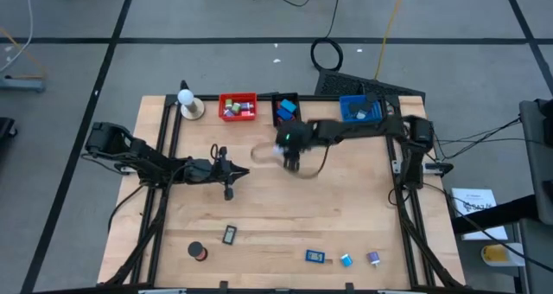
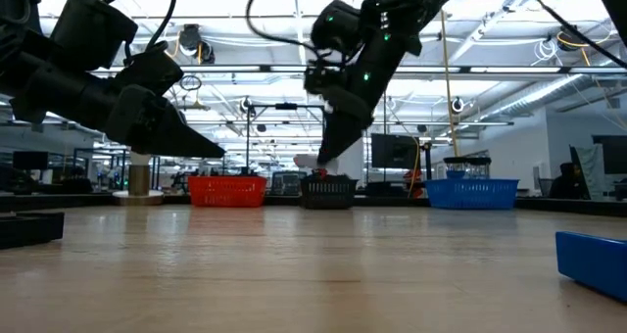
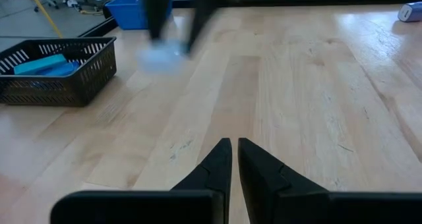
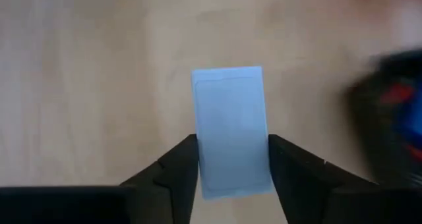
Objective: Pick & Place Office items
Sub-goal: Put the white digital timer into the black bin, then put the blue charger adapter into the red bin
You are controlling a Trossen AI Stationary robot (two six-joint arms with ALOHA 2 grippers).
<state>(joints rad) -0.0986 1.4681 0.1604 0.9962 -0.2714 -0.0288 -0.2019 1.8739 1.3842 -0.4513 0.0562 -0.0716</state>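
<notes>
Light-blue block (image 4: pixel 232 128) pinched between the right gripper's (image 4: pixel 232 159) fingers, above the middle of the table (image 1: pixel 285 207), in front of the black bin (image 1: pixel 286 109).

Right arm reaches in from the blue bin (image 1: pixel 360 110) side; its fingers (image 4: pixel 173 168) touch both long sides of the block. Left gripper (image 3: pixel 234 159) sits low over the table's left-centre, fingers together, holding nothing. Red bin (image 1: pixel 238 106) sits left of the black one, small pieces inside. Along the near edge: black roll (image 1: pixel 198 252), black-framed rectangle (image 1: pixel 229 234), blue piece (image 1: pixel 314 257), light-blue piece (image 1: pixel 346 260), purple clip (image 1: pixel 373 258).
</notes>
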